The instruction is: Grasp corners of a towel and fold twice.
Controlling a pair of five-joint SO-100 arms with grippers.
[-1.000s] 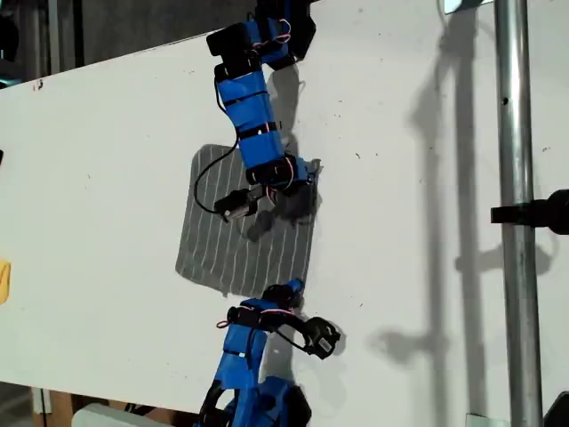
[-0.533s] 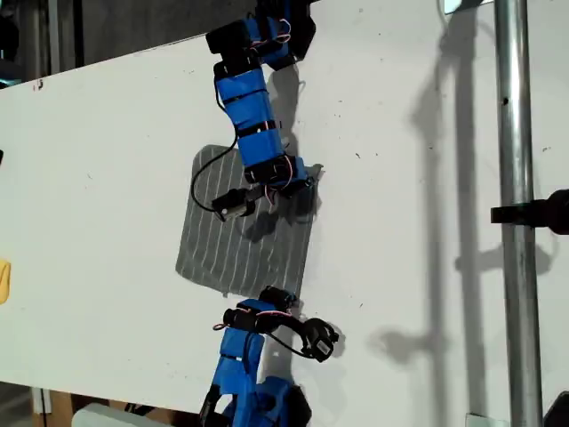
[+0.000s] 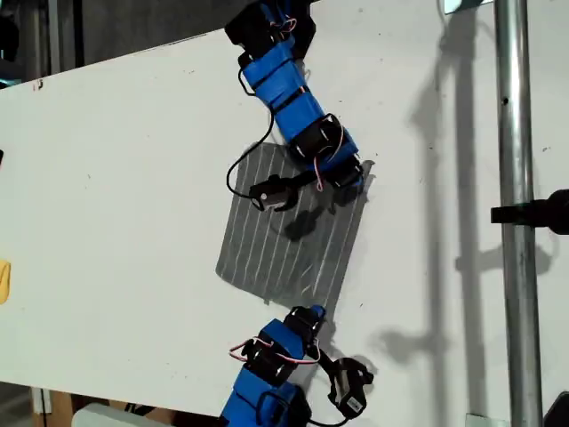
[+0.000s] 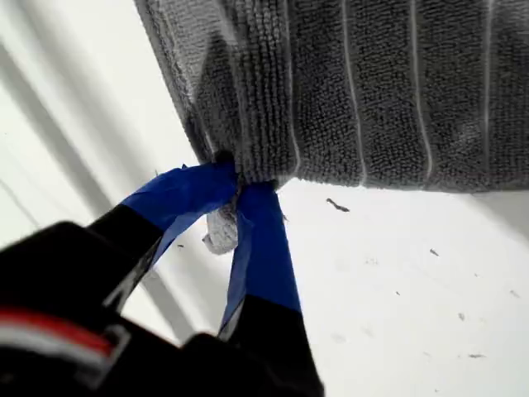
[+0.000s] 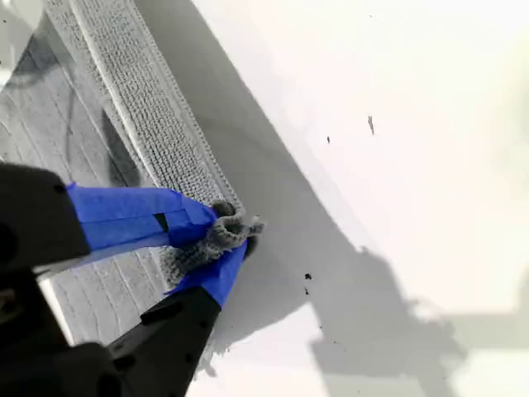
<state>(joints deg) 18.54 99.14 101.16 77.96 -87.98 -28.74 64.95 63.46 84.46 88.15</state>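
Both pincers are clamped on towel (image 3: 289, 240) corners: my first pincer (image 4: 240, 194) pinches one corner (image 4: 221, 236), my second pincer (image 5: 221, 236) the other (image 5: 231, 227), so that edge lifts evenly. It lies mid-worktop (image 3: 116, 178), nearer the exterior view's right.

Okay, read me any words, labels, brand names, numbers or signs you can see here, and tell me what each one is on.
None can be read in any view.
The towel carries only white stripes, no tag or label in view.
The table, my first gripper and my second gripper show no lettering.
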